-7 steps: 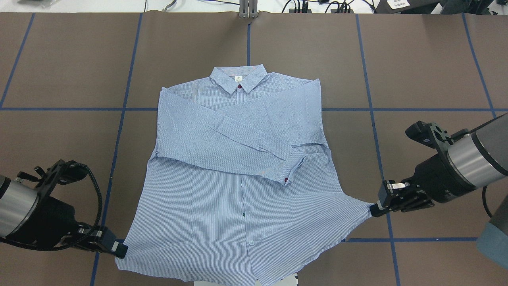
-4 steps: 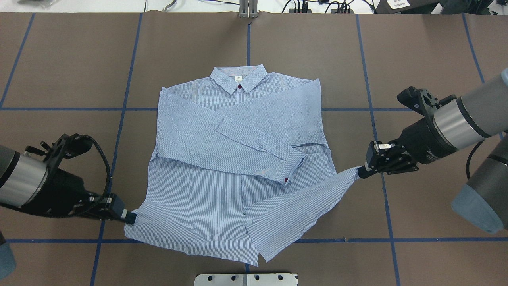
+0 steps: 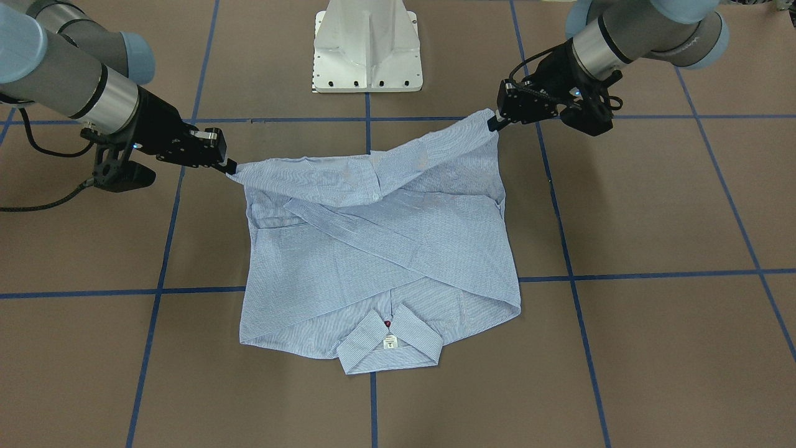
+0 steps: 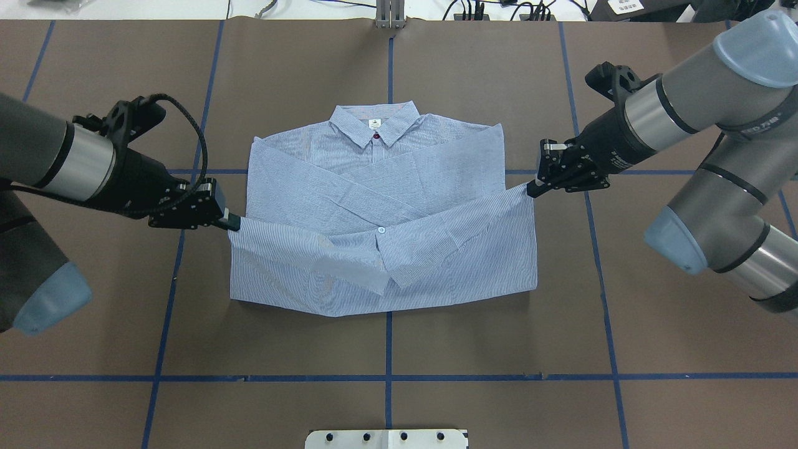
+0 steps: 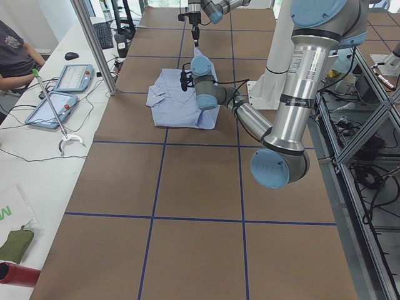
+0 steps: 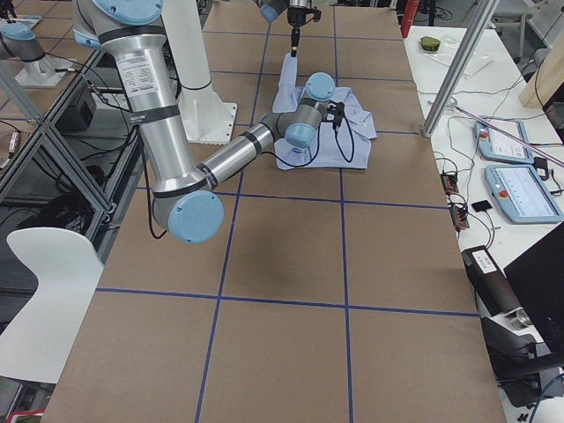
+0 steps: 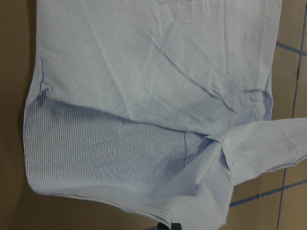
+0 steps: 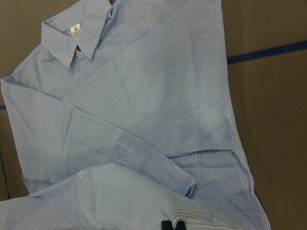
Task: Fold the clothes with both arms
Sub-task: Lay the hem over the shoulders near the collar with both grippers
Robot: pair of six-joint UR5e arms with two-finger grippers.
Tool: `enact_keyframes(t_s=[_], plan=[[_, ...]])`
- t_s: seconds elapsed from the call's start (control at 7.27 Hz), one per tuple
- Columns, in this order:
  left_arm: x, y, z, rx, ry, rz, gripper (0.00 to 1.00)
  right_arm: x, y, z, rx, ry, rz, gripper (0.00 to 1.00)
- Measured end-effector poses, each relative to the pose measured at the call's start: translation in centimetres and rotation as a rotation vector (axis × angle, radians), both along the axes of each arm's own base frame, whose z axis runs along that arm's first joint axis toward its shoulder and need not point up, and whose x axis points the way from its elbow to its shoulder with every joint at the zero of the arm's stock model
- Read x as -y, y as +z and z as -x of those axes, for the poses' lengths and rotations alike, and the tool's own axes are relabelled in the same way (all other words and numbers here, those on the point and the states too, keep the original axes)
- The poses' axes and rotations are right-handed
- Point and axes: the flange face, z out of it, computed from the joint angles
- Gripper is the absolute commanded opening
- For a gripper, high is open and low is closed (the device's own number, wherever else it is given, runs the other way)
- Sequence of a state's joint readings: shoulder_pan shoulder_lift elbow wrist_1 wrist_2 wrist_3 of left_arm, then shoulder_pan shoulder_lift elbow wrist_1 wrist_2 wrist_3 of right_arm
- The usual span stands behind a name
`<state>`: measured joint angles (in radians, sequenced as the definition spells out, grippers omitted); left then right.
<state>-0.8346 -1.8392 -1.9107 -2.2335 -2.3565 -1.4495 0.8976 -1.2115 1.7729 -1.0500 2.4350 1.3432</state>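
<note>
left pincer (image 4: 235, 222) and right pincer (image 4: 530, 190) both clenched

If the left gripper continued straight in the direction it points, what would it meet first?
The shirt itself: the left gripper points across its folded-up hem, though how high is unclear.

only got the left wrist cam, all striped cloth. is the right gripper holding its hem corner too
Observer: Yes, the right gripper is shut on the shirt, at the hem's other corner.
Operator: where's the hem versus the collar
Observer: It spans the shirt's middle; the collar beyond it lies uncovered.
Operator: left side gripped ok
Observer: Overhead, the left gripper is shut on its corner.
</note>
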Motion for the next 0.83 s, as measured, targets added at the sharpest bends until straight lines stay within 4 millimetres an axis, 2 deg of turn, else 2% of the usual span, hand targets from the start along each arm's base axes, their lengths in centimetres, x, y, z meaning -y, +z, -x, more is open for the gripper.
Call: enact_keyframes(t_s=[0.14, 0.41, 0.55, 0.83], plan=[[2.7, 0.4, 0.6, 0.015, -0.037, -0.001, 0.0, 2.1, 0.1, 0.7, -0.018, 0.024, -0.018, 0.0], [6.8, 2.0, 1.2, 0.052, -0.08, 0.002, 0.0, 5.4, 1.6, 0.3, -0.052, 0.051, -0.05, 0.0], [8.9, 2.7, 0.5, 0.069, -0.091, 0.016, 0.0, 6.9, 2.5, 0.0, -0.068, 0.058, -0.059, 0.0], [12.9, 4.3, -1.4, 0.107, -0.101, 0.037, 0.0, 10.1, 3.2, 0.6, -0.093, 0.068, -0.052, 0.0]])
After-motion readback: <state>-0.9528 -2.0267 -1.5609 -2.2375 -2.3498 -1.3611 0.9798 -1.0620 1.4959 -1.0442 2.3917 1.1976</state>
